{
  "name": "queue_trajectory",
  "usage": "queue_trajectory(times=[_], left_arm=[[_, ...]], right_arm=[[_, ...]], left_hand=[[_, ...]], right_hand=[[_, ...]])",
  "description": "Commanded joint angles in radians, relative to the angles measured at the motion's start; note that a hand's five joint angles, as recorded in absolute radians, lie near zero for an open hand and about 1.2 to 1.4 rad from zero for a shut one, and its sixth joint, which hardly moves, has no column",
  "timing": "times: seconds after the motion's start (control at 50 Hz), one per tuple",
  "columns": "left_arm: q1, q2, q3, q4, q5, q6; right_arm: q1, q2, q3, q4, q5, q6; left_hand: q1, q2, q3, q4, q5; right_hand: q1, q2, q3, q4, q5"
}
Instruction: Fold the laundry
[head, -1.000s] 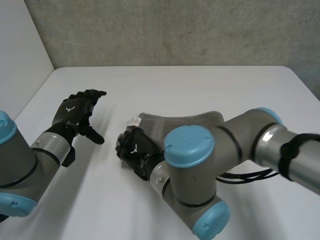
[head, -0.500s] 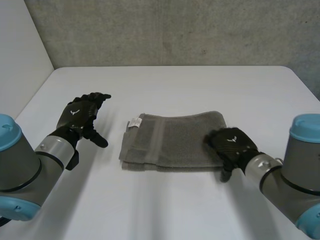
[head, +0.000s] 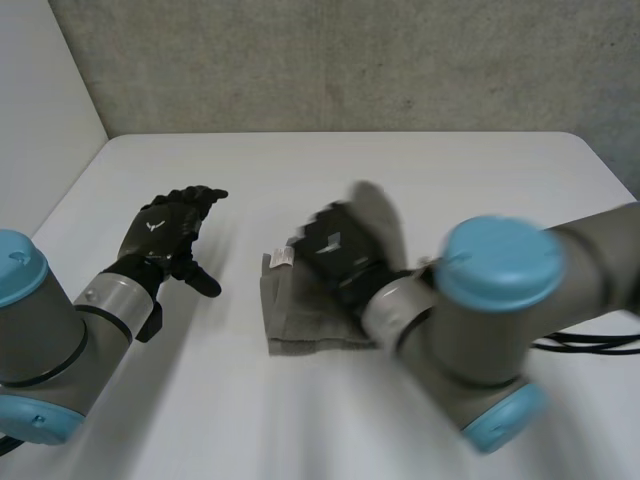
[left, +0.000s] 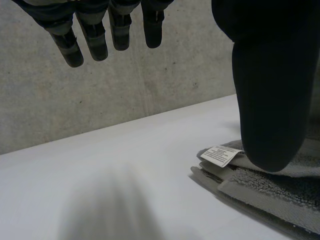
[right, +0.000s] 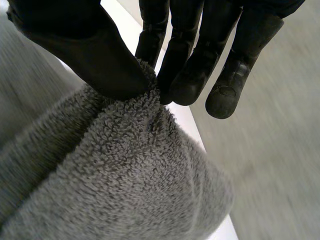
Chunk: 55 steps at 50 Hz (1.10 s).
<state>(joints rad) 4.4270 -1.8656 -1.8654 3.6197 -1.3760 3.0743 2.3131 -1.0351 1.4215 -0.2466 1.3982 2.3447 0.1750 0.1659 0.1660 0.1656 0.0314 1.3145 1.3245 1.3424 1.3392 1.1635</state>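
Since the right arm (head: 495, 270) swung across the towel (head: 305, 335) in the last half second, we're mid-fold. The towel was lying long and flat with the right hand (head: 335, 255) on the end away from the label (head: 283, 258); now just a short stack shows at the label end. That hand is above the towel's label end, and its wrist view shows a bunch of pile pinched between thumb (right: 90, 55) and fingers (right: 185, 75). So it's grasping the towel, with the carried end lifted and not laid down yet. The label sits at the towel's corner, just beside that hand. Left hand (head: 165, 232) is off the towel's label end, not touching it, fingers loose and straight, holding nothing, barely moved. Beyond the towel there's bare table (head: 450, 180), then the concrete wall (head: 350, 60). My read: halving fold underway, not finished. Next step needs the carried edge lined up with the label edge before letting go, or the top layer lands skewed. Edge alignment is hidden under the hand, so I can't tell.
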Motion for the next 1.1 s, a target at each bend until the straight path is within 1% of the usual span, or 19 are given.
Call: queue_trajectory(times=[0.02, 0.12, 0.14, 0.16, 0.18, 0.2, 0.22, 0.32, 0.36, 0.38, 0.46, 0.52, 0.62, 0.78, 0.86, 0.92, 1.04, 1.08, 1.1], left_arm=[[0.0, 0.002, 0.0, 0.0, 0.0, 0.0], [0.0, 0.006, 0.0, 0.0, 0.0, 0.0], [0.0, 0.006, 0.0, 0.0, -0.001, 0.0], [0.002, 0.008, 0.0, 0.0, -0.001, 0.0], [0.002, 0.008, 0.0, 0.0, -0.001, 0.0], [0.0, 0.009, 0.002, 0.0, -0.003, -0.002], [0.0, 0.011, 0.002, 0.0, -0.003, -0.002], [-0.017, 0.016, 0.024, -0.009, -0.008, -0.012], [-0.034, 0.016, 0.041, -0.012, -0.011, -0.014], [-0.05, 0.014, 0.06, -0.016, -0.024, -0.016], [-0.107, -0.009, 0.118, -0.048, -0.09, -0.017], [-0.129, -0.032, 0.14, -0.062, -0.11, -0.017], [-0.225, -0.17, 0.225, -0.142, -0.141, -0.012], [-0.256, -0.319, 0.271, -0.17, -0.158, 0.0], [-0.256, -0.326, 0.287, -0.173, -0.158, -0.002], [-0.255, -0.29, 0.296, -0.187, -0.158, -0.003], [-0.25, -0.08, 0.347, -0.28, -0.159, -0.006], [-0.247, -0.026, 0.376, -0.322, -0.159, -0.009], [-0.247, 0.026, 0.408, -0.372, -0.159, -0.009]], right_arm=[[0.182, 0.154, -0.076, 0.027, -0.022, -0.146], [0.195, 0.176, -0.069, 0.04, -0.005, -0.163], [0.189, 0.159, -0.059, 0.04, -0.002, -0.148], [0.189, 0.159, -0.059, 0.04, -0.002, -0.148], [0.18, 0.124, -0.041, 0.038, 0.005, -0.119], [0.16, 0.074, -0.023, 0.032, 0.011, -0.069], [0.16, 0.073, -0.023, 0.032, 0.012, -0.068], [0.048, -0.057, 0.034, 0.027, 0.013, 0.163], [-0.018, -0.121, 0.068, 0.026, 0.008, 0.328], [-0.018, -0.122, 0.068, 0.026, 0.008, 0.329], [-0.132, -0.148, 0.085, 0.036, -0.002, 0.562], [-0.165, -0.128, 0.071, 0.043, -0.028, 0.632], [-0.199, -0.056, 0.033, 0.067, -0.116, 0.689], [-0.207, 0.13, -0.07, 0.174, -0.133, 0.74], [-0.208, 0.155, -0.09, 0.202, -0.131, 0.732], [-0.212, 0.129, -0.099, 0.211, -0.128, 0.731], [-0.244, -0.077, -0.101, 0.211, -0.097, 0.739], [-0.256, -0.134, -0.101, 0.211, -0.067, 0.74], [-0.27, -0.198, -0.105, 0.211, -0.018, 0.74]], left_hand=[[0.0, 0.009, 0.009, 0.009, -0.031], [0.0, 0.009, 0.009, 0.009, -0.031], [0.0, 0.009, 0.009, 0.009, -0.031], [0.0, 0.009, 0.009, 0.009, -0.031], [0.0, 0.009, 0.009, 0.009, -0.031], [0.0, 0.009, 0.009, 0.009, -0.031], [0.0, 0.009, 0.009, 0.009, -0.031], [0.0, 0.009, 0.009, 0.009, -0.031], [0.0, 0.009, 0.009, 0.009, -0.031], [0.0, 0.009, 0.009, 0.009, -0.031], [0.0, 0.009, 0.009, 0.009, -0.031], [0.0, 0.009, 0.009, 0.009, -0.031], [0.0, 0.009, 0.009, 0.009, -0.031], [0.0, 0.009, 0.009, 0.009, -0.031], [0.0, 0.009, 0.009, 0.009, -0.031], [0.0, 0.009, 0.009, 0.009, -0.031], [0.0, 0.009, 0.009, 0.01, -0.031], [0.0, 0.009, 0.009, 0.01, -0.031], [0.0, 0.009, 0.009, 0.01, -0.031]], right_hand=[[0.082, 0.072, 0.054, 0.057, 0.058], [0.001, -0.009, -0.027, -0.024, -0.023], [-0.543, -0.553, -0.571, -0.568, -0.566], [-0.548, -0.558, -0.576, -0.573, -0.572], [-1.034, -1.044, -1.062, -1.058, -1.057], [-1.14, -1.15, -1.168, -1.165, -1.163], [-1.14, -1.15, -1.168, -1.165, -1.163], [-1.14, -1.15, -1.168, -1.165, -1.163], [-1.14, -1.15, -1.168, -1.165, -1.163], [-1.14, -1.15, -1.168, -1.165, -1.163], [-1.14, -1.15, -1.168, -1.165, -1.163], [-1.14, -1.15, -1.168, -1.165, -1.163], [-1.14, -1.15, -1.168, -1.165, -1.163], [-1.14, -1.15, -1.168, -1.165, -1.163], [-1.14, -1.15, -1.168, -1.165, -1.163], [-1.14, -1.15, -1.168, -1.165, -1.163], [-1.14, -1.15, -1.168, -1.165, -1.163], [-1.14, -1.15, -1.168, -1.165, -1.163], [-1.14, -1.15, -1.168, -1.165, -1.163]])
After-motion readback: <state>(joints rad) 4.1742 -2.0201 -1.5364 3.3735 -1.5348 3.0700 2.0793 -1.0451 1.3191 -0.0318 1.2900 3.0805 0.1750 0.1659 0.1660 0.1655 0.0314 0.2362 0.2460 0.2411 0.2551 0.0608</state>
